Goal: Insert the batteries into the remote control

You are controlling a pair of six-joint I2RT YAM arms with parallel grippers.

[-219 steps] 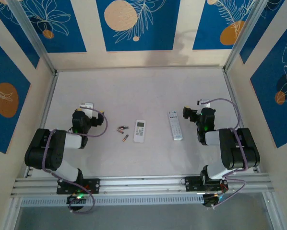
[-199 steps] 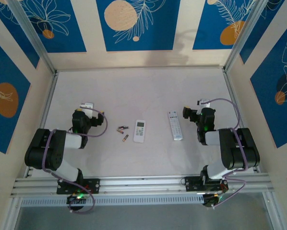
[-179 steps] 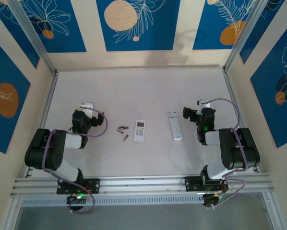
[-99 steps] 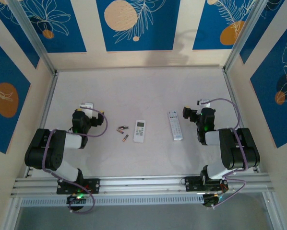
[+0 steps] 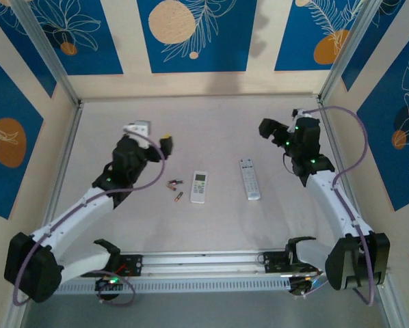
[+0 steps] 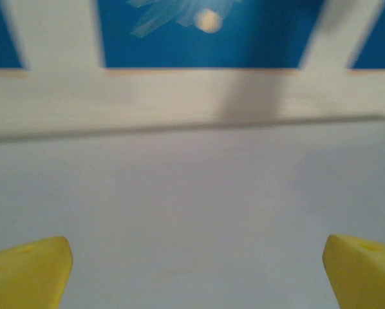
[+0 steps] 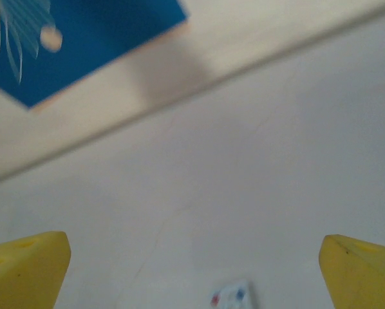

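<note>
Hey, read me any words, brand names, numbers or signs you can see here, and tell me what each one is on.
No text can be read.
Short white remote: screen and keys too small.
Long remote: key markings too small.
Batteries: labels too small.
Wall panels: leaf and circle patterns, no lettering.

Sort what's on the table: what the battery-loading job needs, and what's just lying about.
Needed: batteries, loose left of the remotes; short white remote, nearest them, probably the one to load.
Lying about: slim long remote, farther right, probably spare; which remote takes them cannot be told for sure.
</note>
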